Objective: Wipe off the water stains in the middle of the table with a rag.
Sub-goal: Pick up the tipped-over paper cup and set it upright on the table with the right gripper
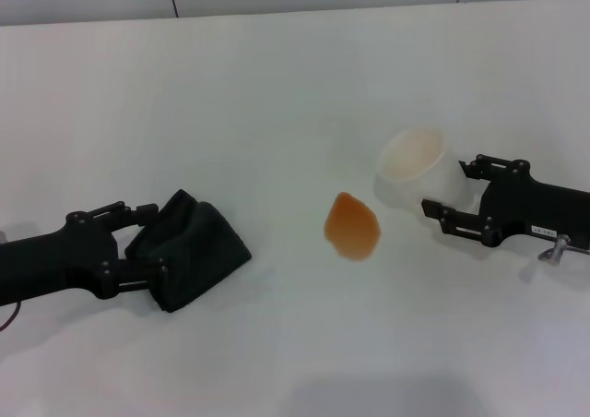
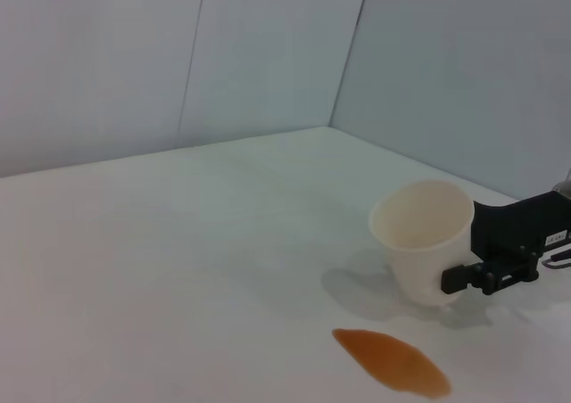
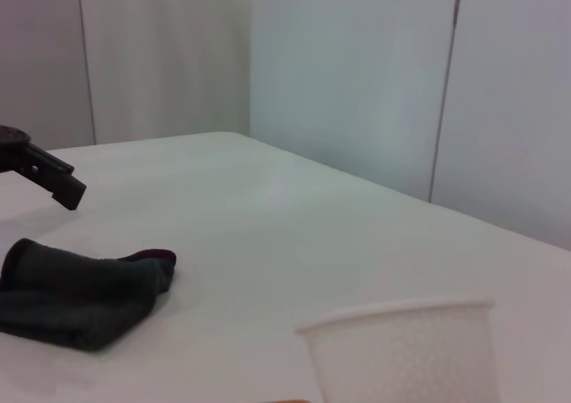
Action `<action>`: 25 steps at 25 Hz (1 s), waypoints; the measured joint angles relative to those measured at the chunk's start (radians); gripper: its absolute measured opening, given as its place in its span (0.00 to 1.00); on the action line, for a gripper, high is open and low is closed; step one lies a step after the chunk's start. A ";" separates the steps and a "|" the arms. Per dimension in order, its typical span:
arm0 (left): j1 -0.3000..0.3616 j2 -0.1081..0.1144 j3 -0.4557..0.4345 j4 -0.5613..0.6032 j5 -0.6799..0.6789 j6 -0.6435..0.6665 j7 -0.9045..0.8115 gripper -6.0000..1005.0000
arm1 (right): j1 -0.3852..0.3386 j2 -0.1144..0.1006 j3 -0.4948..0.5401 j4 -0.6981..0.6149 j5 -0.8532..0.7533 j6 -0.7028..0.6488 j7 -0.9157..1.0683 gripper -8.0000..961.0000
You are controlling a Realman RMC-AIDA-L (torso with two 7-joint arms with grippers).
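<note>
The rag (image 1: 198,251), a dark bunched cloth, lies on the white table (image 1: 277,94) at the front left. My left gripper (image 1: 152,242) is open, its fingers straddling the rag's left end. The right wrist view shows the rag (image 3: 80,300) flat on the table with one left finger (image 3: 52,178) above it. The orange water stain (image 1: 351,226) sits mid-table, right of the rag, and also shows in the left wrist view (image 2: 393,363). My right gripper (image 1: 445,186) is closed on a cup at the right, holding it between its fingers.
A white cup (image 1: 413,166) with an orange-tinted inside stands upright just behind and to the right of the stain; it also shows in the left wrist view (image 2: 424,238) and the right wrist view (image 3: 401,349). A wall runs behind the table.
</note>
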 joint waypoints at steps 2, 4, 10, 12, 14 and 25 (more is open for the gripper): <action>0.000 0.000 0.000 0.000 0.000 0.000 0.000 0.89 | -0.002 -0.002 0.003 0.000 0.000 0.004 0.000 0.70; 0.000 0.000 0.000 0.000 0.000 0.000 0.000 0.89 | -0.003 -0.004 0.008 0.001 0.000 0.006 0.000 0.70; -0.001 0.000 0.000 0.001 0.000 0.000 0.000 0.89 | -0.006 -0.005 0.020 0.001 -0.001 0.023 -0.001 0.70; -0.001 0.000 0.000 0.002 0.000 0.000 0.000 0.89 | -0.008 -0.005 0.020 0.001 -0.004 0.031 -0.001 0.70; -0.001 0.000 0.000 0.002 0.000 0.000 0.000 0.89 | -0.012 -0.006 0.020 0.001 -0.005 0.035 -0.001 0.70; -0.006 0.004 0.000 0.002 0.000 0.000 -0.003 0.89 | -0.032 -0.009 0.020 -0.005 -0.007 0.044 0.007 0.70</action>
